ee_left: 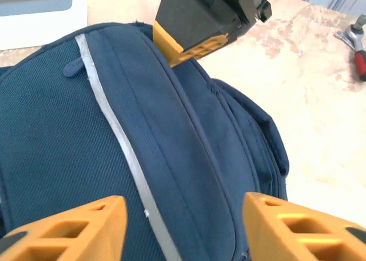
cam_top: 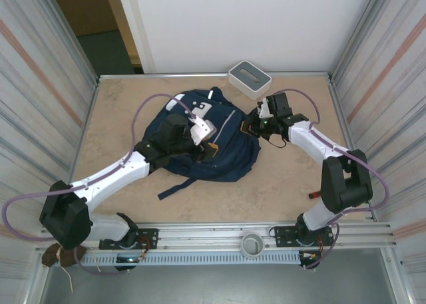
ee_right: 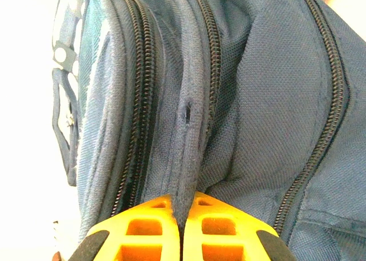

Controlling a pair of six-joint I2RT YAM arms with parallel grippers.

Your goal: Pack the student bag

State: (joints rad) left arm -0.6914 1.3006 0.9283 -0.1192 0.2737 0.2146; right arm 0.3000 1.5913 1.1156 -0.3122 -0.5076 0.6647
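The navy student bag (cam_top: 223,157) lies flat in the middle of the table, with a thin reflective strip (ee_left: 114,129) running down its front. My left gripper (cam_top: 208,143) hovers open just above the bag's front panel, and its orange fingers (ee_left: 74,229) straddle the strip with nothing between them. My right gripper (cam_top: 249,128) is at the bag's right edge. In the right wrist view it (ee_right: 182,215) is shut on a fold of the bag's fabric (ee_right: 189,158) between two zippers. The left wrist view catches that same right gripper (ee_left: 191,47) pinching the bag's far edge.
A white-grey rectangular box (cam_top: 249,78) stands at the back of the table behind the bag. A red-handled tool (cam_top: 313,195) lies near the right arm's base. Corrugated walls close in the left and right sides.
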